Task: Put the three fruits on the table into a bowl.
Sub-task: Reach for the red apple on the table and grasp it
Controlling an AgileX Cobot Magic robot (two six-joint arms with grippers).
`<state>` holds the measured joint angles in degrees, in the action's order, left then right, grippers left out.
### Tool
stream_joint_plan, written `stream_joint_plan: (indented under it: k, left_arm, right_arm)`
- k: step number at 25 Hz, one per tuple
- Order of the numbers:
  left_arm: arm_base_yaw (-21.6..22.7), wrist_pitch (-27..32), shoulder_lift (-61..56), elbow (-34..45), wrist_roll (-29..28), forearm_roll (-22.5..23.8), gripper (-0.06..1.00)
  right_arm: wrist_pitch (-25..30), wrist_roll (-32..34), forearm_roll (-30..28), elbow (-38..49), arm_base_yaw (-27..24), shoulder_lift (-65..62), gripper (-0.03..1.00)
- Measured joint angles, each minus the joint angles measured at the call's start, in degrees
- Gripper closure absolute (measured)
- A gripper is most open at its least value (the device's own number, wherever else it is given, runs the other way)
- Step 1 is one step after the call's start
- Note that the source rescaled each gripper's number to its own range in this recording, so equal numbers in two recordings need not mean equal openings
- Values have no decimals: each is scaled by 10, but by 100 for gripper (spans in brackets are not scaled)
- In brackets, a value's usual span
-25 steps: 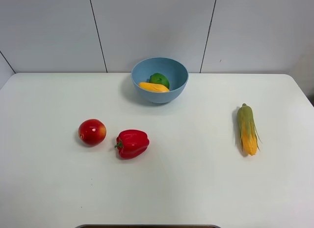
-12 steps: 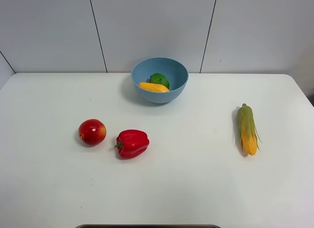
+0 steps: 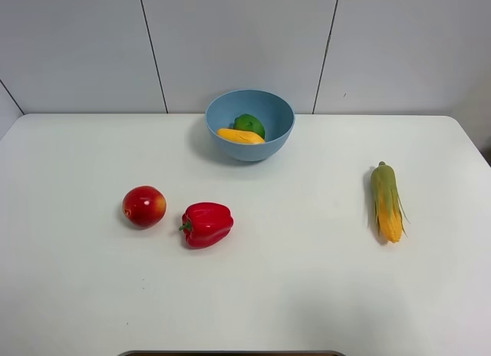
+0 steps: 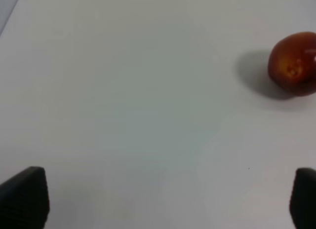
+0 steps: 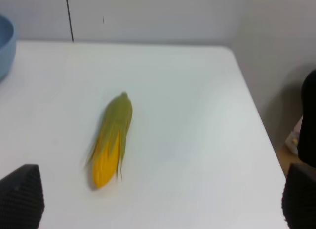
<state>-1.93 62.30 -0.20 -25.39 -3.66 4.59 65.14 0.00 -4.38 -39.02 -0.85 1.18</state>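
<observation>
We see the bowl (image 3: 270, 145) at the back middle of the table (image 3: 307, 287), close to the rear edge and the wall (image 3: 230, 41). In the bowl, the lime (image 3: 250, 123) sits toward the back and the mango (image 3: 240, 136) lies just in front of it. The apple (image 3: 144, 206) is on the table left of centre, well in front of the bowl. The pepper (image 3: 206, 223) lies just right of the apple and slightly nearer the front, near it but apart, stem toward the apple. The corn (image 3: 386, 200) lies on the right side, well apart from the rest, running front to back with its pointed end toward the back. Left to right, the bowl falls between the pepper and the corn, behind both.
</observation>
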Motion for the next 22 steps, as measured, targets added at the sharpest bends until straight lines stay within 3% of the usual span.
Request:
stream_joint_plan:
  k: [22]
  left_arm:
    - [0, 0, 0, 0, 0, 0, -6]
  right_arm:
    - [-21, 4, 13, 68, 0, -14, -3]
